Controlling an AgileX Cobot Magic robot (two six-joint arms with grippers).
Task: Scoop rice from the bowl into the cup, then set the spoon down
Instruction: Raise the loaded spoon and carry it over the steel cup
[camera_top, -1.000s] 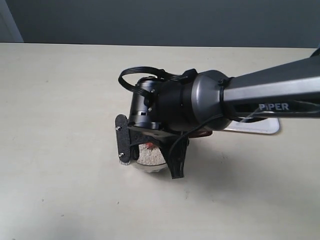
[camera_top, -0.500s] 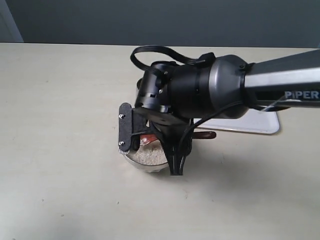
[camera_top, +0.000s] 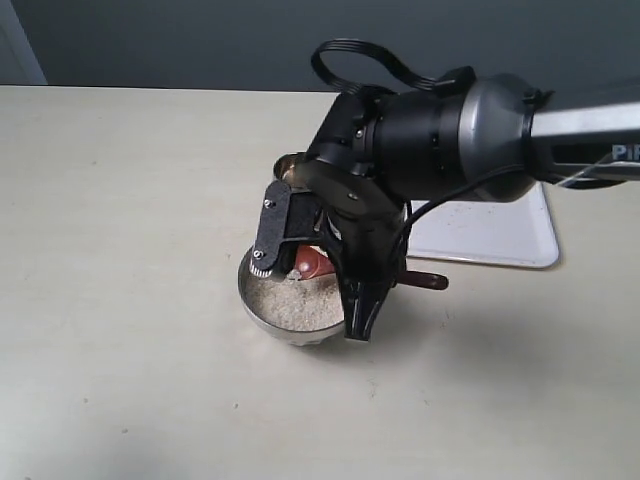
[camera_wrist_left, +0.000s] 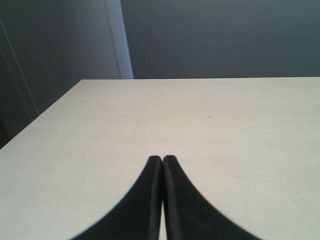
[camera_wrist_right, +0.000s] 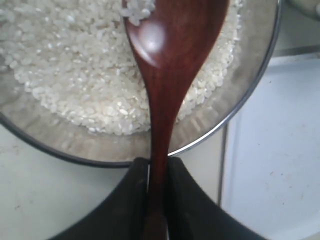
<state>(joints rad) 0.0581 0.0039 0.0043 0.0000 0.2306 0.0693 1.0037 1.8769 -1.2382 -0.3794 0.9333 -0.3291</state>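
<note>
The wide steel bowl (camera_top: 262, 308) (camera_wrist_right: 248, 98) holds white rice (camera_top: 290, 305) (camera_wrist_right: 75, 75). My right gripper (camera_top: 338, 280) (camera_wrist_right: 157, 162) is shut on the thin handle of the dark reddish-brown wooden spoon (camera_top: 313, 263) (camera_wrist_right: 170, 40). The oval scoop hangs over the rice with a few grains at its tip, and the handle's end (camera_top: 425, 282) sticks out to the right. Behind the arm, only a bit of the steel cup (camera_top: 289, 164) shows. My left gripper (camera_wrist_left: 162, 159) is shut on nothing over bare table and is out of the exterior view.
A white tray (camera_top: 490, 235) (camera_wrist_right: 280, 150) lies on the table right behind the bowl, to its right. The right arm's big wrist (camera_top: 430, 140) hangs above the cup and tray. The pale tabletop (camera_top: 120, 250) stretches to the left and front.
The right arm has swung to the right and turned its wrist, uncovering more of the bowl. The spoon's scoop now shows above the rice. The left gripper's earlier state is not shown.
</note>
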